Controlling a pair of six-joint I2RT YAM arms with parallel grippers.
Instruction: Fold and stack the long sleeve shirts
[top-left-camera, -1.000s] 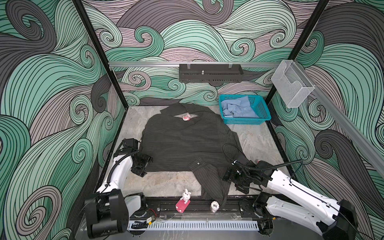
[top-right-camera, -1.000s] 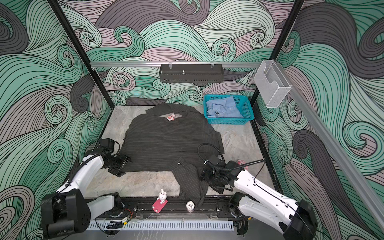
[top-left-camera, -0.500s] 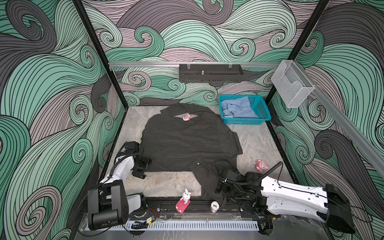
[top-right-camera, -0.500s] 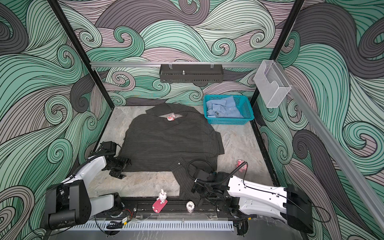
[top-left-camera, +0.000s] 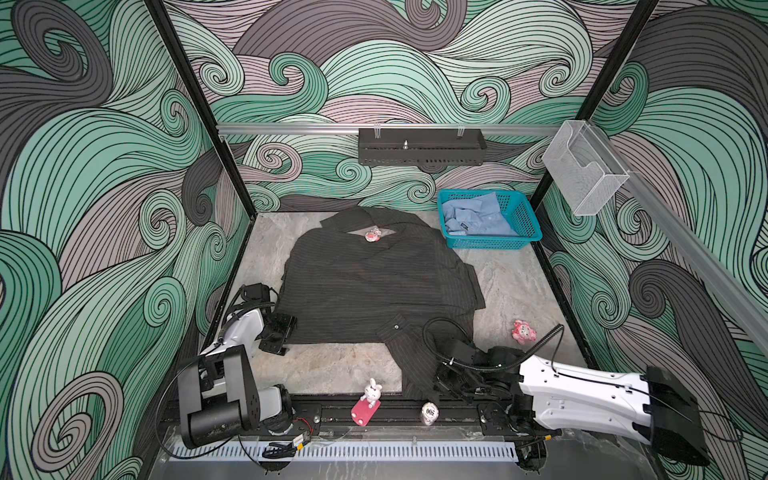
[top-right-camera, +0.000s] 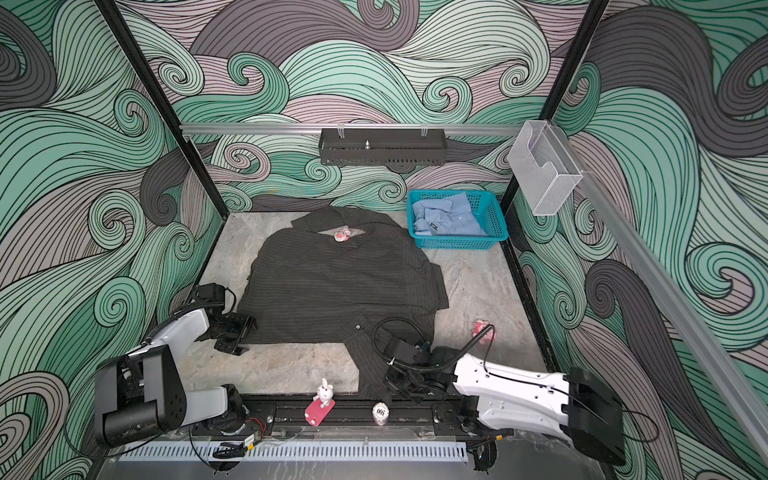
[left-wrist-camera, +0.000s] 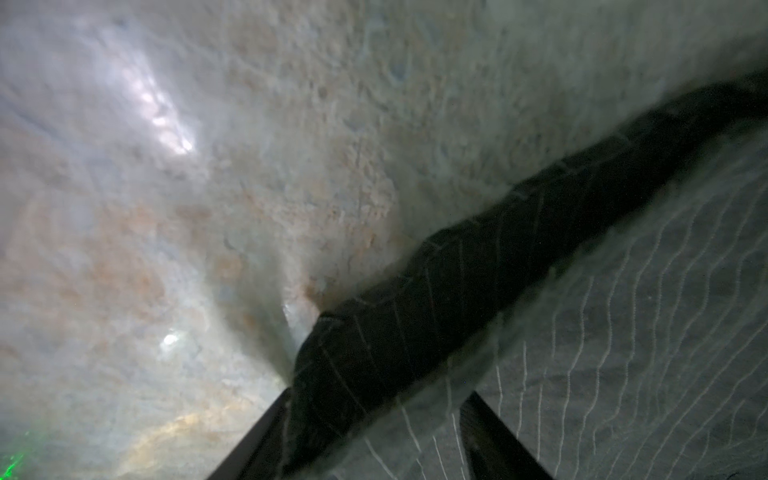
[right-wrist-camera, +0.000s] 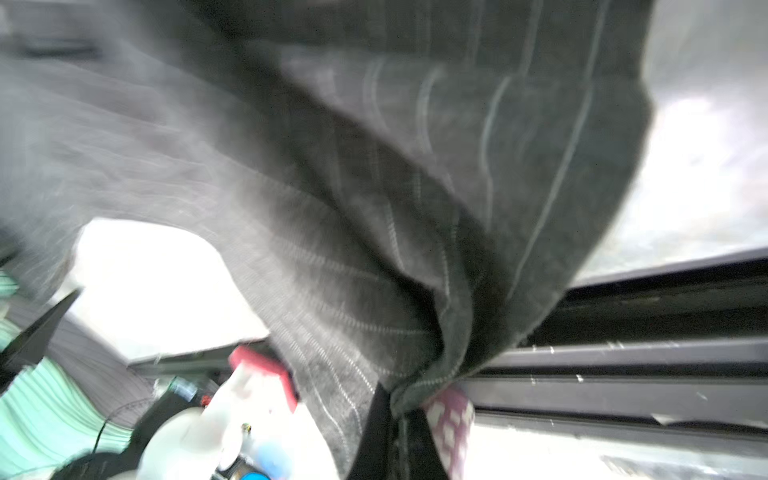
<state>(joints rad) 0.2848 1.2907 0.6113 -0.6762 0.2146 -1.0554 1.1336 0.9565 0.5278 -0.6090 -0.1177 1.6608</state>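
Note:
The dark pinstriped long sleeve shirt (top-left-camera: 374, 286) (top-right-camera: 340, 282) lies spread on the stone table, one sleeve trailing to the front edge. My right gripper (top-left-camera: 434, 384) (top-right-camera: 390, 380) is low at that edge and shut on the sleeve's end; the right wrist view shows the cloth bunched at the gripper (right-wrist-camera: 399, 419). My left gripper (top-left-camera: 280, 336) (top-right-camera: 239, 332) sits at the shirt's near left hem corner. Its jaws are open, and the hem (left-wrist-camera: 415, 316) runs between the fingers (left-wrist-camera: 257, 440). The light blue shirt (top-left-camera: 478, 216) (top-right-camera: 449, 214) lies crumpled in the basket.
The teal basket (top-left-camera: 490, 243) stands at the back right corner. A pink toy (top-left-camera: 523, 331) lies on the table at the right. A rabbit figurine (top-left-camera: 368, 399) and a small round white piece (top-left-camera: 430, 413) sit on the front rail. A small pink object (top-left-camera: 372, 234) rests at the collar.
My right arm swung down toward the front edge and its jaws closed on the sleeve end, uncovering the pink toy. My left gripper shifted a little nearer along the hem corner.

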